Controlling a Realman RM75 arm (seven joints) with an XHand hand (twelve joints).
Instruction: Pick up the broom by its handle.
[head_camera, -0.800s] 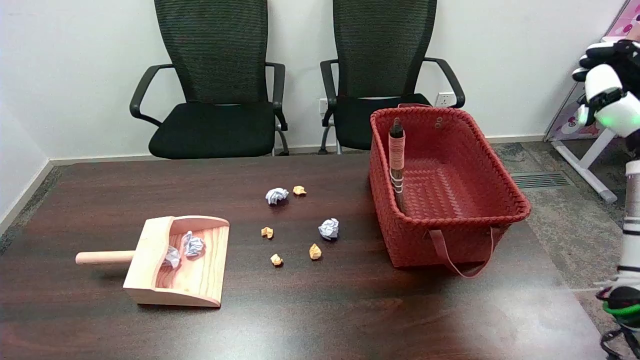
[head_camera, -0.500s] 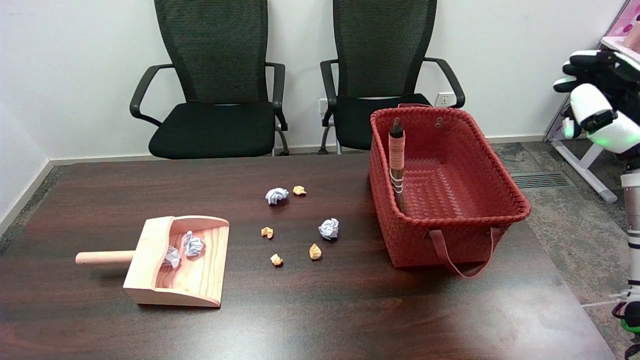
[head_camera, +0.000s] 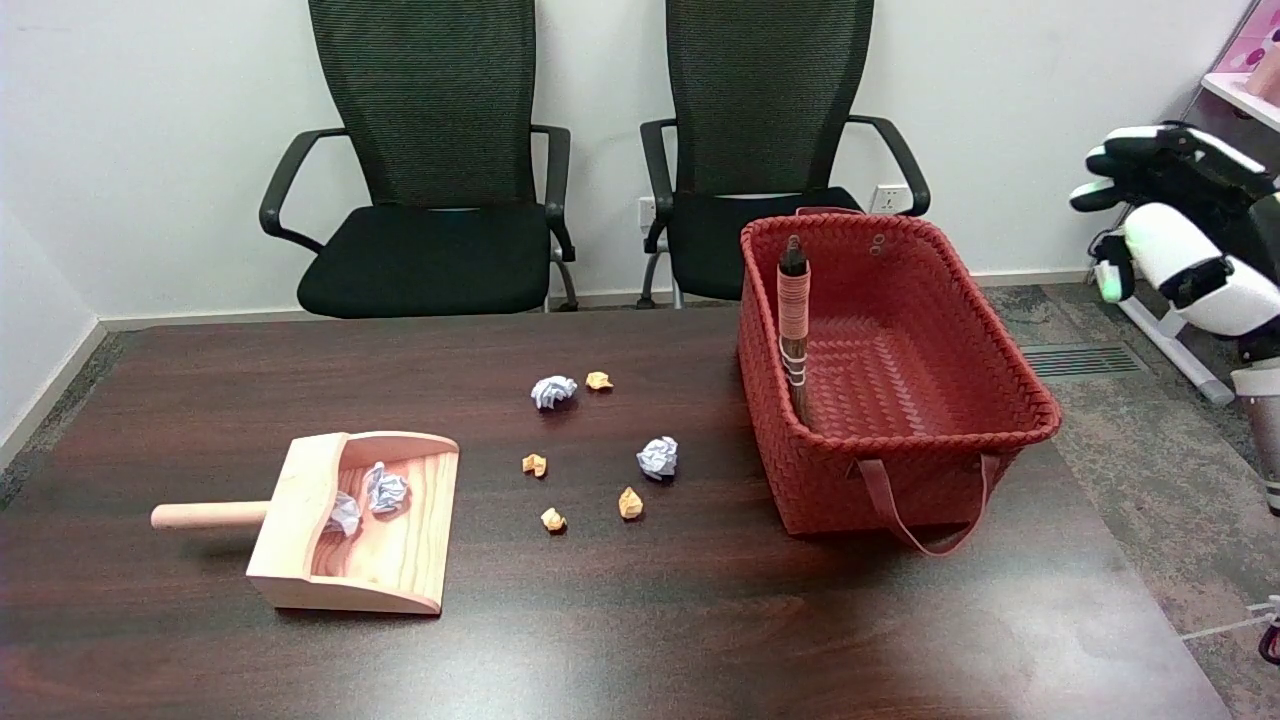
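Two black mesh office chairs (head_camera: 430, 190) stand against a white wall (head_camera: 150, 120) behind the dark wooden table (head_camera: 640, 620), grey carpet (head_camera: 1130, 450) alongside.

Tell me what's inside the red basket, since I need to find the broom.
Inside the basket the broom handle stands upright against the left wall. The basket's near wall hides its lower end, so the bristles cannot be seen. Otherwise only bare woven floor shows.

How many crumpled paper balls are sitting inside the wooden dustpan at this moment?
2: both grey-white paper balls lie side by side at the back of the dustpan, one left of the other. More may be hidden.
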